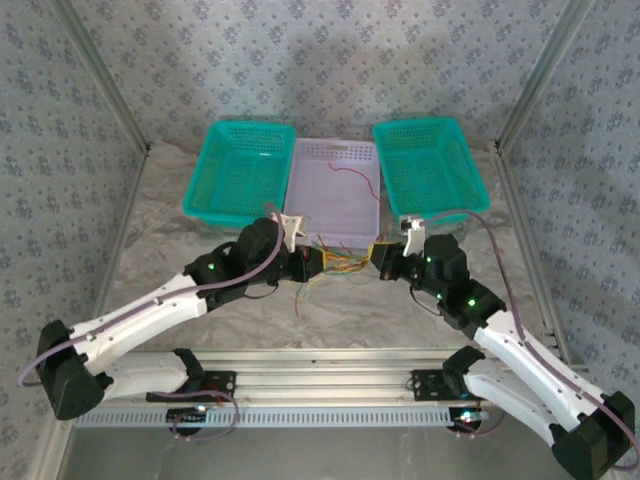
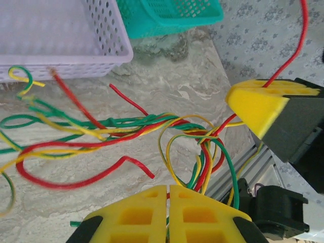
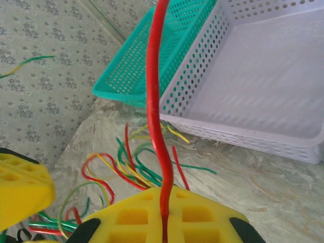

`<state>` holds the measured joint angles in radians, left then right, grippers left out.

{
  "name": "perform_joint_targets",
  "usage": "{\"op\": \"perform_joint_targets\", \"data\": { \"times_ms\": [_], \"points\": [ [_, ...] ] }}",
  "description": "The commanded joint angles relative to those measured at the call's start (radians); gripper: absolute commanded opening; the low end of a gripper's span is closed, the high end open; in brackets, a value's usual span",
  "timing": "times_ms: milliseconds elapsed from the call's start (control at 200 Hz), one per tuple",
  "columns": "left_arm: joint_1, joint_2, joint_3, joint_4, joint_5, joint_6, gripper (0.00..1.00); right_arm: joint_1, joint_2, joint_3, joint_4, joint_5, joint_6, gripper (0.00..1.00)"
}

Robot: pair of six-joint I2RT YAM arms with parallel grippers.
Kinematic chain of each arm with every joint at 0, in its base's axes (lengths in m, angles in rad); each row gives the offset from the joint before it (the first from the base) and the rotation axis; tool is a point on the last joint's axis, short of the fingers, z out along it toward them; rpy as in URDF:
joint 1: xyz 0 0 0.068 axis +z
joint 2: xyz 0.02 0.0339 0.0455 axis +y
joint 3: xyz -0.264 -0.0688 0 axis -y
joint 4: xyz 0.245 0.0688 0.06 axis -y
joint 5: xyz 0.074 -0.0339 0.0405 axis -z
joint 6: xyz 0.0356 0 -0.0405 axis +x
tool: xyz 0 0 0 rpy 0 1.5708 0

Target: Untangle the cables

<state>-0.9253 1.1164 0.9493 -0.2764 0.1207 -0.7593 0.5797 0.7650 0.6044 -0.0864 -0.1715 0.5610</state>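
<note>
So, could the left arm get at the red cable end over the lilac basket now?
Probably not yet: the left gripper is shut, seemingly on the cables. The lilac basket is open-topped and close, so the way to the red cable looks free otherwise.

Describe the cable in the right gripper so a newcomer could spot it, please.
Find the lilac basket between two teal baskets; the right gripper sits by its near corner. Its red cable rises alone from shut fingers, unlike the tangled rest.
</note>
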Motion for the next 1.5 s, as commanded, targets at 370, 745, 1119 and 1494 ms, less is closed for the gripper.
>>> {"op": "perform_joint_targets", "data": {
  "times_ms": [370,745,1119,1494],
  "points": [
    [0.135,-0.225,0.056,-0.284,-0.114,0.144,0.00,-0.254,-0.010,0.048,-0.314,0.203,0.060,0.00],
    [0.200,-0.263,0.145,-0.480,-0.124,0.258,0.00,-0.413,-0.032,0.100,-0.416,0.196,0.043,0.00],
    [0.220,-0.252,0.182,-0.618,-0.116,0.366,0.00,-0.568,-0.001,0.140,-0.476,0.130,0.043,0.00],
    [0.247,-0.302,0.212,-0.667,-0.279,0.378,0.00,-0.563,0.031,0.153,-0.507,0.146,0.017,0.00]
  ]
}}
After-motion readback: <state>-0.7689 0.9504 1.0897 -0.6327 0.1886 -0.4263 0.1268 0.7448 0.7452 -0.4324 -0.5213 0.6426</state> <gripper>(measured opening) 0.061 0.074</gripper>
